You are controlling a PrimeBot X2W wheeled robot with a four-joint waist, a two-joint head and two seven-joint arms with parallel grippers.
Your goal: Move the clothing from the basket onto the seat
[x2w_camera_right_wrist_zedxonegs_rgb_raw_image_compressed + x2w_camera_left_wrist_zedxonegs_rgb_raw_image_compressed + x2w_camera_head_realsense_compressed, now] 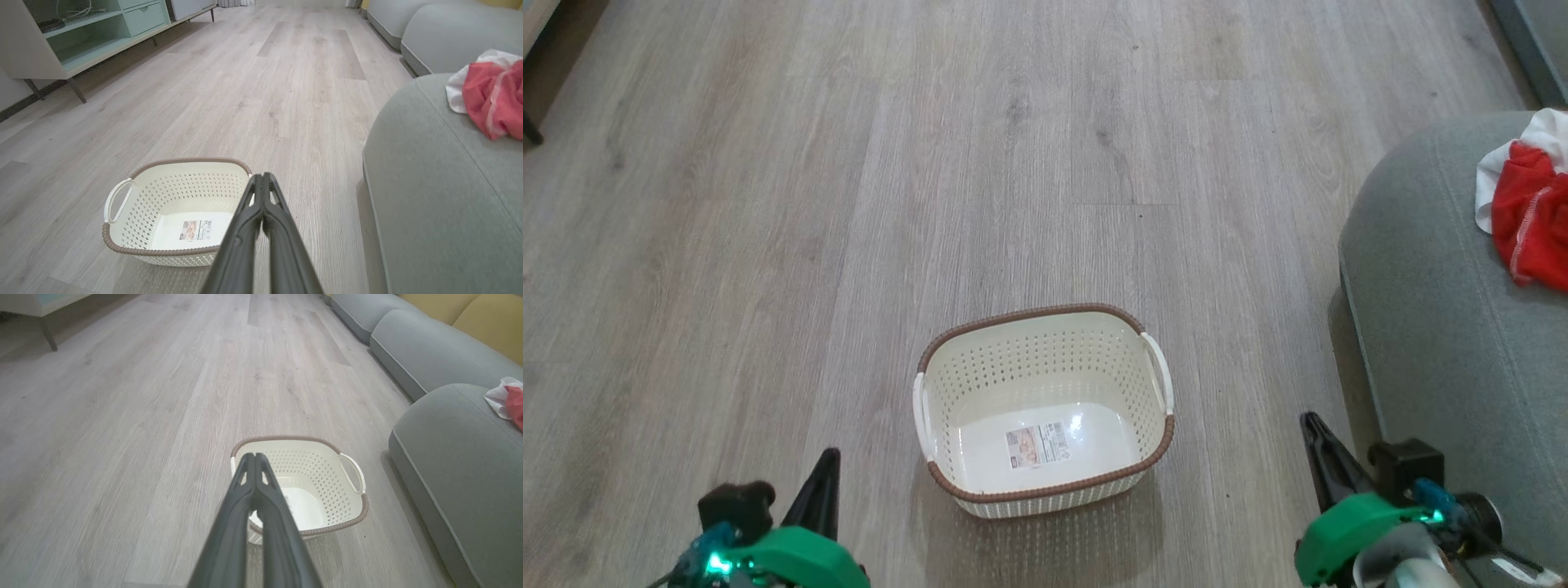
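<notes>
Both tools are pinched fully closed with nothing caught between their fingers: the left gripper (254, 457) and the right gripper (262, 176) each show two long dark fingers pressed together tip to tip, held in the air and touching nothing. In the head view they sit at the lower corners. Pale grey wood-plank floor (1013, 163) spreads across the scene. At the robot's right stands the seat (1437, 343), grey upholstered, with a rounded corner and a stitched seam. The basket (1045, 367) stands upright on the floor near the seat's corner but apart from it, between the two grippers in the head view; it is cream and perforated, with a brown woven rim and two white side handles. The clothing (1535, 220), bright red with a white part and white edge stitching, lies bunched on top of the seat, well apart from the basket. A sticker label (1036, 447) shows on the basket's bare bottom.
</notes>
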